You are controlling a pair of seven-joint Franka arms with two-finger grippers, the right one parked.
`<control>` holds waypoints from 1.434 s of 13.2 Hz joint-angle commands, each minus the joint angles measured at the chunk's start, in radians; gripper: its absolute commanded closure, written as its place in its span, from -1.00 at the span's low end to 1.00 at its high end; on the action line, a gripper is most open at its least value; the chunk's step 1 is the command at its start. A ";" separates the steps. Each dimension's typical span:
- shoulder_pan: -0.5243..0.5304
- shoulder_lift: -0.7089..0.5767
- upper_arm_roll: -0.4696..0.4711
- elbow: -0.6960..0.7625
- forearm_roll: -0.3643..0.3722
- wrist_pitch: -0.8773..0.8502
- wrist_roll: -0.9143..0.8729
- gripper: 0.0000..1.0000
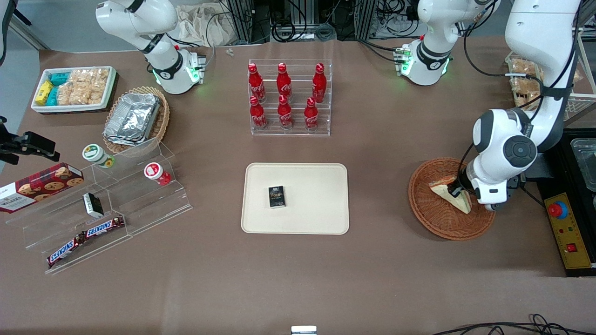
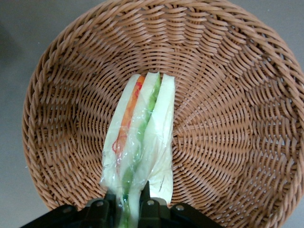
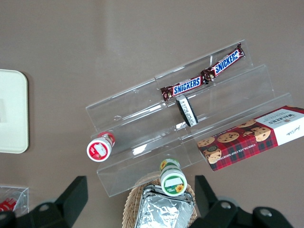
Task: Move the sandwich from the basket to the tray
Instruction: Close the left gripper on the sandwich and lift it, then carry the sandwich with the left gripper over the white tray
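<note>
In the round reddish-brown wicker basket (image 1: 442, 218), toward the working arm's end of the desk (image 1: 298, 279), lies the clear-wrapped sandwich (image 1: 450, 193), a pale triangular wedge resting on the woven floor. The left arm's hand (image 1: 458, 190) is down inside the basket, and in the wrist view its two dark fingers (image 2: 151, 205) sit on either side of the narrow end of the sandwich (image 2: 141, 152), clamped on the wrapped bread, with the orange-red and green filling stripes running away from the hand (image 2: 128, 209) along the cut edge. The wicker wall (image 2: 228, 61) rings the sandwich all round.

Near the middle of the desk sits the cream-beige tray (image 1: 321, 214), well apart from the basket; a small black box (image 1: 276, 196) lies flat on it. Farther from the front camera than the tray stands a clear stepped rack (image 1: 289, 128) holding six red Coca-Cola bottles (image 1: 284, 81) in two rows. Toward the parked arm's end lies a clear acrylic display stand (image 1: 139, 204) with two Snickers bars (image 1: 86, 239) and a red Walkers cookie box (image 1: 39, 185).
</note>
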 commanded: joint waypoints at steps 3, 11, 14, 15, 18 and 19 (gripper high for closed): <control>0.001 -0.047 -0.003 0.040 0.019 -0.060 0.095 0.65; -0.013 -0.044 -0.221 0.578 0.001 -0.684 0.235 0.66; -0.075 -0.008 -0.341 0.601 -0.003 -0.684 0.227 0.67; -0.126 0.038 -0.350 0.633 -0.003 -0.682 0.224 0.67; -0.293 0.238 -0.349 0.770 0.013 -0.673 0.137 0.67; -0.330 0.291 -0.347 0.794 0.014 -0.644 0.138 0.67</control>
